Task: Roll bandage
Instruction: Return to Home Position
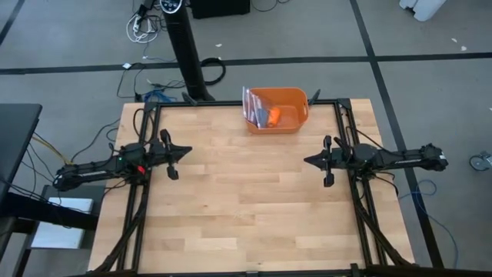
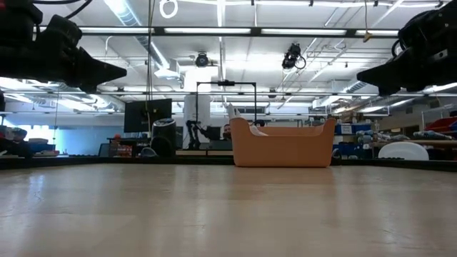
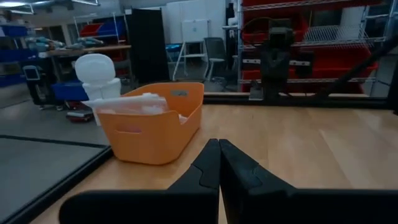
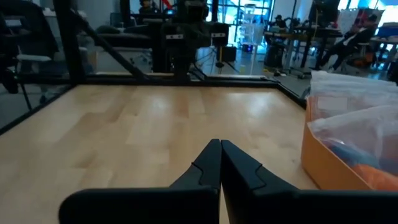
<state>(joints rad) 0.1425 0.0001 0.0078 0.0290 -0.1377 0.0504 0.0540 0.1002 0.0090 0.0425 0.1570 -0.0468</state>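
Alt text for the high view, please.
A rigid orange plastic bin holding a crinkled clear plastic bag with the small orange bandage roll sits at the far edge of the pale wooden table. The left tool and right tool, both shut, face each other across it.

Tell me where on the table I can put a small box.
Bare wood lies between the left gripper and the right gripper and over the near half of the table. Crowded only at the far edge: the orange bin.

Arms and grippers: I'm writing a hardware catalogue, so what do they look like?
The left arm and right arm are slim, black and jointed; the left carries a red light. The left gripper and right gripper have black wedge-shaped fingers tapering to points.
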